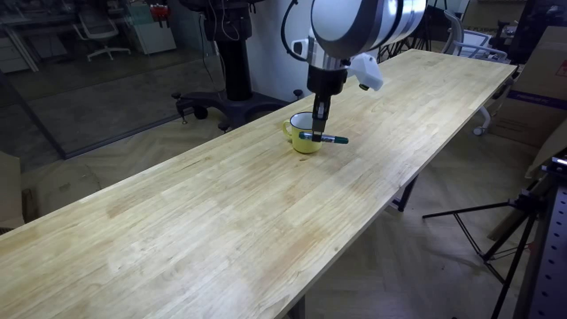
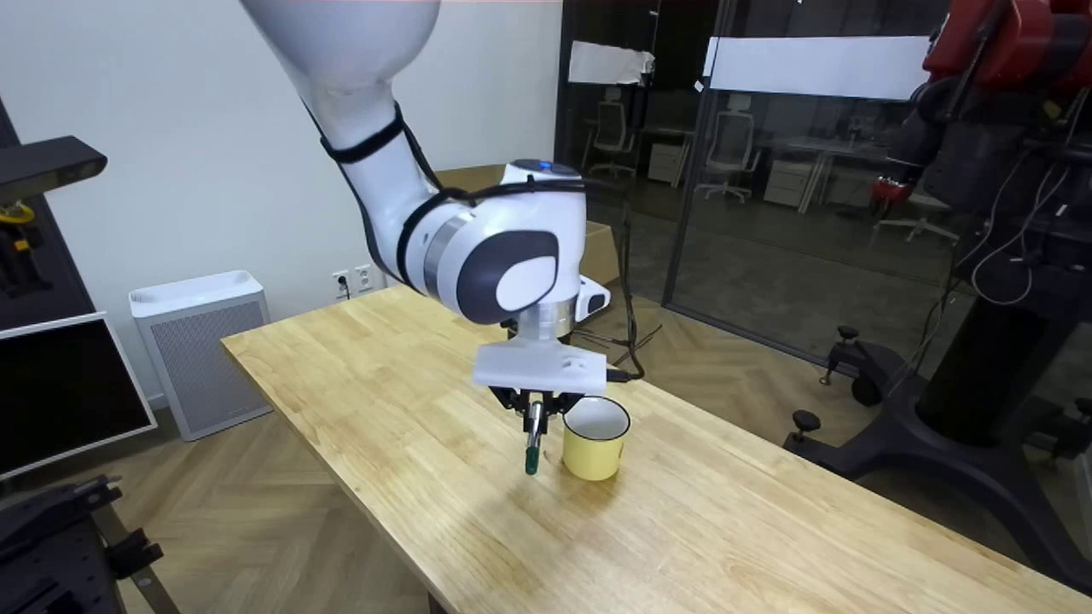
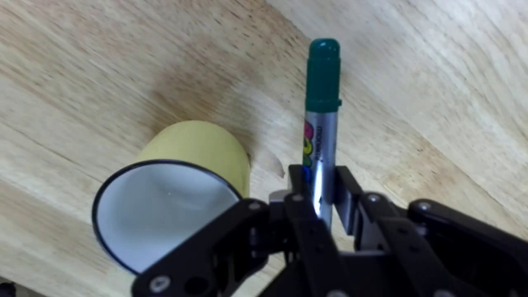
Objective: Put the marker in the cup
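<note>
My gripper (image 1: 317, 135) is shut on the marker, with a finger on each side of its silver barrel in the wrist view (image 3: 318, 181). The marker (image 3: 324, 90) has a silver body with coloured print and a dark green cap. It lies about level in the jaws, above the table, in both exterior views (image 1: 335, 139) (image 2: 533, 439). The yellow cup (image 2: 591, 454) stands upright on the table, with a white inside and dark rim. It is beside the gripper, to the left in the wrist view (image 3: 202, 142). Its handle (image 1: 286, 129) shows in an exterior view. No contact between marker and cup is visible.
The long wooden table (image 1: 212, 221) bears the cup. A black wheeled stand (image 1: 239, 102) is on the floor past one long edge. A tripod (image 1: 522, 204) and cardboard boxes (image 1: 531, 88) stand off the opposite side. A white box-shaped appliance (image 2: 205, 350) stands near the wall.
</note>
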{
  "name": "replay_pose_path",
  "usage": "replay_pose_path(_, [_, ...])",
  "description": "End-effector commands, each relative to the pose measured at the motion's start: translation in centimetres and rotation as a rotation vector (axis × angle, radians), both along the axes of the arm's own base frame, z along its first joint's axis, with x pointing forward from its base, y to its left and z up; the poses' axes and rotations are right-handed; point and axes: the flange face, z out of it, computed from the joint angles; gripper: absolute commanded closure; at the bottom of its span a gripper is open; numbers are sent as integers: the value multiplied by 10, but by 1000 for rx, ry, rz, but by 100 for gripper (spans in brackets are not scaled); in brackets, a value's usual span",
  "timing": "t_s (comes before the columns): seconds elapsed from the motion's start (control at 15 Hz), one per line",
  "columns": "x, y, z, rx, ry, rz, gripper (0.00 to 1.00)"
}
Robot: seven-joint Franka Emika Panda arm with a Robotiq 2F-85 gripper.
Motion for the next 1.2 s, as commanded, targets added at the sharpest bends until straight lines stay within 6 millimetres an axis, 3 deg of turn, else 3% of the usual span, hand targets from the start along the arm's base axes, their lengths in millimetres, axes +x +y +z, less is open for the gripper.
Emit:
replay_pose_path(0.0, [-6,-8,51,-6,22,-69,95])
replay_pose_path(0.27, [-3,-21,96,19,42,-99,95])
replay_pose_path(0.33, [1,-17,74,12,36,-80,95])
replay_pose_path(0.4, [1,-19,82,11,33,-82,78])
replay_pose_path(0.67, [0,-16,72,11,44,-77,78])
replay_pose_path(0.73, [1,-18,70,4,7,-95,95])
replay_pose_path(1.13, [49,-64,71,-62,-263,-254,95])
